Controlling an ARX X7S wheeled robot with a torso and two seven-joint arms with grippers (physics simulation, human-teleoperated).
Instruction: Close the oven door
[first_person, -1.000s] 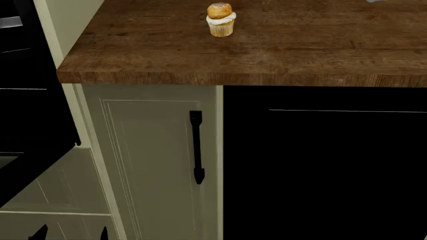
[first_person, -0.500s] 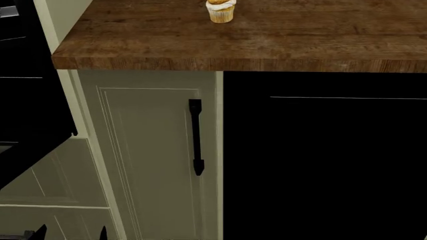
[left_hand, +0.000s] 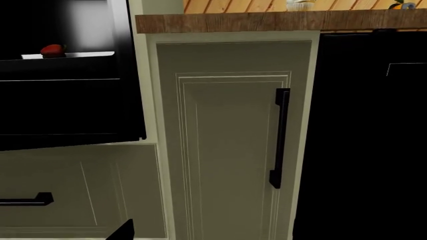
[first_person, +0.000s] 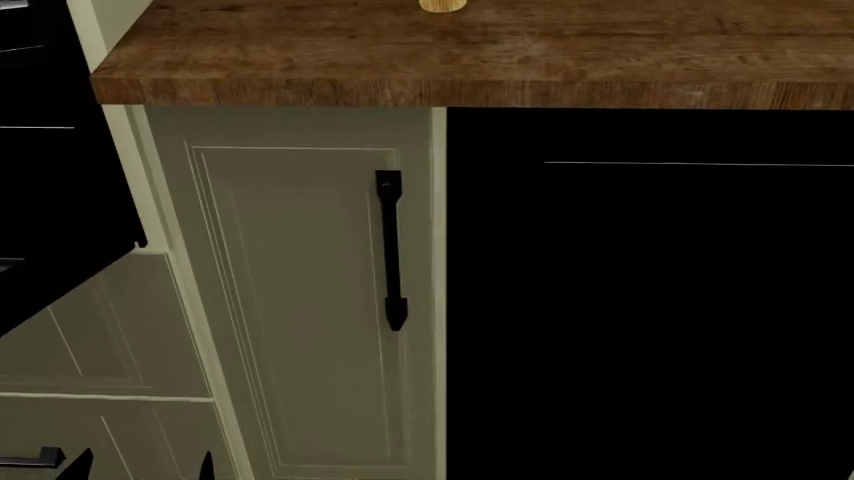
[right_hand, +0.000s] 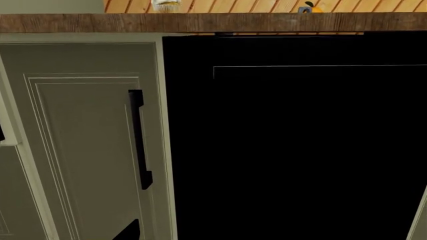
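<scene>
Oven door (first_person: 54, 230) hangs open at head view's far left, beside cream cabinet (first_person: 300, 300). Black panel (first_person: 641, 300) on the right. Both grippers barely in frame; jaw state unreadable.

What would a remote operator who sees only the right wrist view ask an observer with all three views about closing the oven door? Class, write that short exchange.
Operator: I see only a cream cabinet door and a plain black panel. Where is the oven door?
Observer: The wide glossy black oven door shows in the left wrist view, beyond the cream panelled cabinet door, on the side away from your panel.
Operator: Is it open?
Observer: It seems so: in the head view its lower corner juts out in front of the cream drawer front.
Operator: Anything inside?
Observer: A small red item lies on a pale shelf above the door. It looks like a strawberry.
</scene>
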